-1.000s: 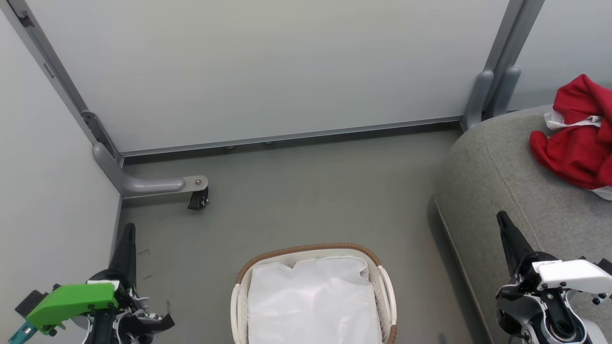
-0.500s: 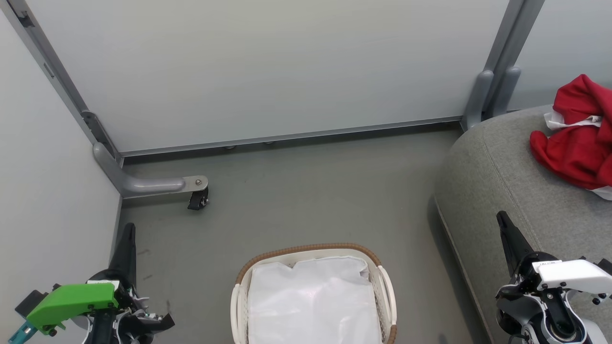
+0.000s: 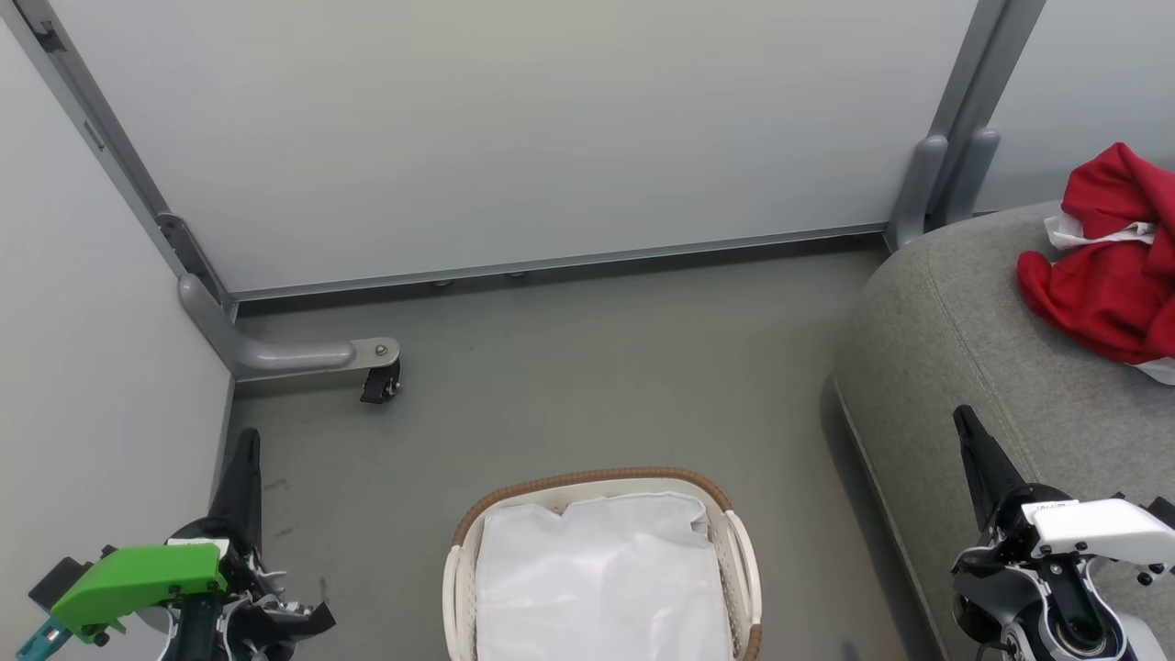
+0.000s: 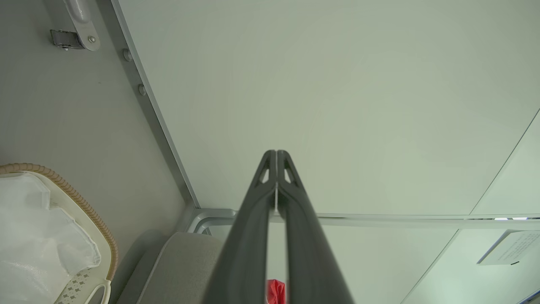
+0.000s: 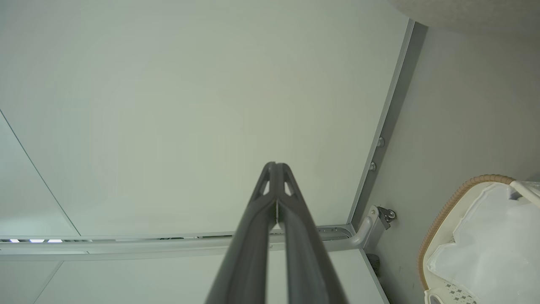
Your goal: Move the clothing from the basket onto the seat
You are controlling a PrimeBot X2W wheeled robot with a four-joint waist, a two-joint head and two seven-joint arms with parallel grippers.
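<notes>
Red clothing (image 3: 1106, 275) heaped on the grey sofa seat (image 3: 973, 349); basket (image 3: 587, 479) on the floor (image 3: 597, 367), showing its white liner (image 3: 597, 578).

A pale partition panel (image 3: 514, 138) backs the grey floor; the seat takes the right side, the clothing bunched at its far right, well apart from the basket; the basket stands at bottom centre between the two tools; left tool (image 3: 246, 436) and right tool (image 3: 962, 415) each have fingers pressed together, gripping nothing; a small black caster (image 3: 379, 384) sits by the left panel foot.
</notes>
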